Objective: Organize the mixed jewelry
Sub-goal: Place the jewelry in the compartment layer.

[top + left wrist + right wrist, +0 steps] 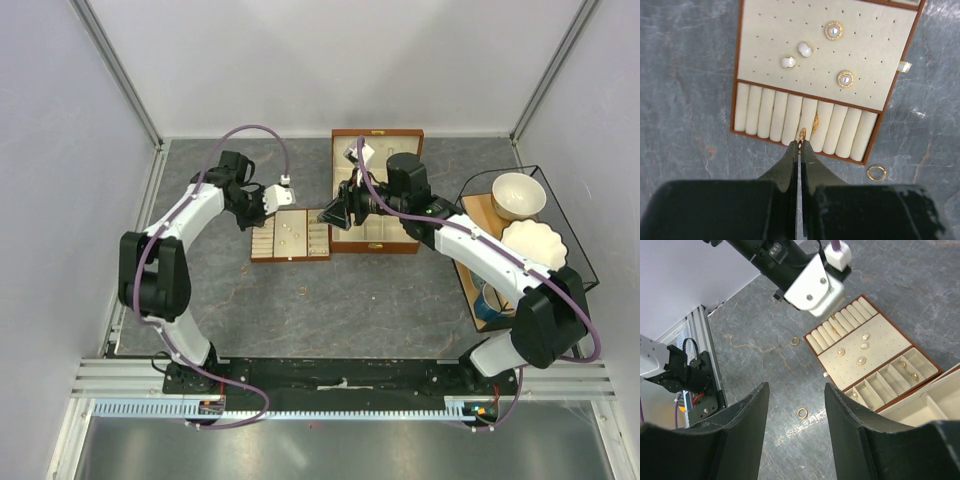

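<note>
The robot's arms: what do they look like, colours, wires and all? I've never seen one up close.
Both the left arm and the right arm are white tubes linked by chunky black joints. A purple cable loops along each. The left hand and right hand each end in two dark, tapered fingers.

Grey mottled tabletop (pixel 400 300), plain pale walls (pixel 340 60), aluminium corner posts (pixel 120 70), slotted rail (pixel 340 385) along near edge
</note>
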`<state>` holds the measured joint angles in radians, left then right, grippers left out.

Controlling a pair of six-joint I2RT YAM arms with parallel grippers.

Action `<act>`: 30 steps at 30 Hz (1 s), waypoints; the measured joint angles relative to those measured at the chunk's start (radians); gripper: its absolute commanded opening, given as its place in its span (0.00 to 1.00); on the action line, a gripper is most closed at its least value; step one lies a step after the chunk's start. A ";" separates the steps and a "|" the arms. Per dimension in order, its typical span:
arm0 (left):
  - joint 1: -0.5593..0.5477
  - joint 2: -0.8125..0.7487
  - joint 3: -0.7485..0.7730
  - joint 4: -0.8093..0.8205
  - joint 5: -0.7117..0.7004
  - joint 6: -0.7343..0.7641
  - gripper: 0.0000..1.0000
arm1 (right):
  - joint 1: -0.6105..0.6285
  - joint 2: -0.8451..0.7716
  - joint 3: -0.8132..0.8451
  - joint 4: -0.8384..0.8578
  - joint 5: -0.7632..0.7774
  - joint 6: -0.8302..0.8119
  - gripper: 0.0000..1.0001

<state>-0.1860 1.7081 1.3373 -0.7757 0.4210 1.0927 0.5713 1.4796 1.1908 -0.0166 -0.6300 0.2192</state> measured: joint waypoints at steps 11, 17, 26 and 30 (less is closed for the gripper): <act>-0.053 0.149 0.031 -0.007 -0.107 0.120 0.01 | 0.000 -0.001 -0.023 0.000 0.001 -0.007 0.55; -0.058 0.171 0.056 0.001 -0.148 0.139 0.02 | -0.005 -0.003 -0.024 0.000 0.001 -0.007 0.54; -0.062 0.186 0.059 0.004 -0.186 0.158 0.02 | -0.011 -0.011 -0.034 0.001 0.001 -0.006 0.53; -0.063 0.186 0.059 0.006 -0.190 0.159 0.02 | -0.012 -0.011 -0.037 0.001 0.001 -0.006 0.53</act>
<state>-0.2493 1.8938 1.3964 -0.7696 0.2314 1.2514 0.5591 1.4685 1.1542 -0.0158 -0.6289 0.2127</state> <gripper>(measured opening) 0.031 0.535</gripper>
